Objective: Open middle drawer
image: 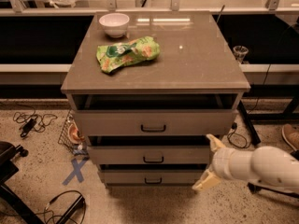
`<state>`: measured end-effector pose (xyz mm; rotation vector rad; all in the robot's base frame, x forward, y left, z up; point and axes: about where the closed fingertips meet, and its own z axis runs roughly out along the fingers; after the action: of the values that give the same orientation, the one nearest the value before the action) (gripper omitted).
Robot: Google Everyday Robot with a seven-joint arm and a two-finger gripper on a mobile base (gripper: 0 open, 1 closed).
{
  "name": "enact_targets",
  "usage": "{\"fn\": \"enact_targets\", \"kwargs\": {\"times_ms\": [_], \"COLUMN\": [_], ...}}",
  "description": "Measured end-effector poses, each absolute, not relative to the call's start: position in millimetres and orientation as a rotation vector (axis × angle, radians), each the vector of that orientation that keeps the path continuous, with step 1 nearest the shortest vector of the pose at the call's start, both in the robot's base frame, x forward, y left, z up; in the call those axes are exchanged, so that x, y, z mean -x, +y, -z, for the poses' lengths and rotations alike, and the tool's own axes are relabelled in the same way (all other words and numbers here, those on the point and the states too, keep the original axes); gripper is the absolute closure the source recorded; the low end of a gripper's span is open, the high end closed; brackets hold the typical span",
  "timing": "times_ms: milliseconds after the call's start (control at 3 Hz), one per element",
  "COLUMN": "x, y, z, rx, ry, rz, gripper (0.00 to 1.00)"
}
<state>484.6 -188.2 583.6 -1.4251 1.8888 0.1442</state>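
Camera view: the only view, looking down on the cabinet front.
Gripper (210, 164): fingers were apart and held nothing; it sat at the right end of the middle drawer (126, 154), well off its black handle (153, 159).
Middle drawer: second of three fronts, under the top drawer (107, 123).
Risk: the gripper could miss the small handle or hook the bottom drawer (126, 176); a skewed pull might jam it.
Surface (201, 59): carried a white bowl (114, 24) and a green bag (127, 54).
Room: speckled floor, cables (32, 120), blue tape X (74, 171).
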Motion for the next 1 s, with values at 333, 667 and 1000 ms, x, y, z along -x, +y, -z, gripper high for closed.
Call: {"fn": "enact_targets", "kwargs": {"times_ms": [333,667,1000], "x": [-495.9,-511.6,-528.4], "y": [-168.5,-153.3,-144.7], "z": [-547.8,-512.9,-480.7], "rx": [1.452,1.503,1.53], "ry": [1.841,1.846,1.879], "rz": [-0.134,-0.121,-0.141], "gripper": [0.0,0.0,0.0]}}
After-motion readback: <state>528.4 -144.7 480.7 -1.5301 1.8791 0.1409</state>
